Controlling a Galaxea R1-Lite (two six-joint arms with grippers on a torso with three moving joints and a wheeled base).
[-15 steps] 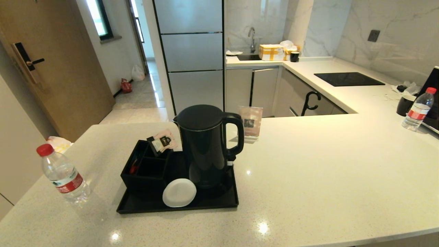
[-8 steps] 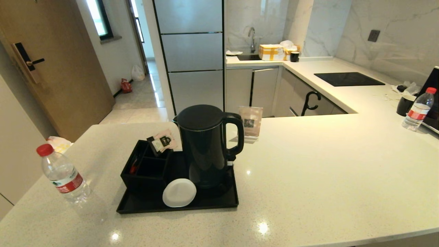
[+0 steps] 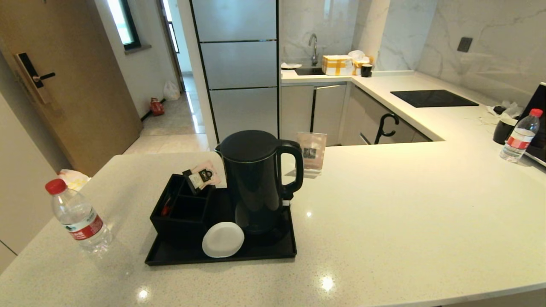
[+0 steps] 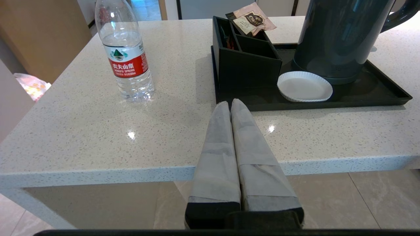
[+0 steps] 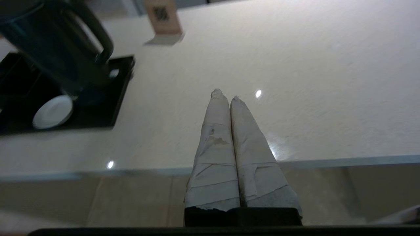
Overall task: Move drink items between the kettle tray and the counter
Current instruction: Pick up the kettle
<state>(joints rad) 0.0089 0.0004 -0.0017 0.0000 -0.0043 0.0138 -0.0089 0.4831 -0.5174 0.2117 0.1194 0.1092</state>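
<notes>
The flat black rectangular tray with a low rim sits on the pale speckled stone counter and holds three things: a tall glossy black kettle with a loop handle standing upright, a black compartmented box with tea sachets sticking out of its far corner, and a round white coaster in front of the kettle.

A small clear plastic water bottle with a red cap and red-white label stands upright on the counter, left of the tray and apart from it. A second bottle of the same kind stands well away at the far right.

Neither of my arms shows from my head. My left wrist camera shows my left pincer, its wrapped fingers pressed together and holding nothing, near the counter's front edge, pointing between bottle and tray. My right wrist camera shows my right pincer, likewise together and empty, over bare counter to the right of the tray, with a small upright card stand beyond.
</notes>
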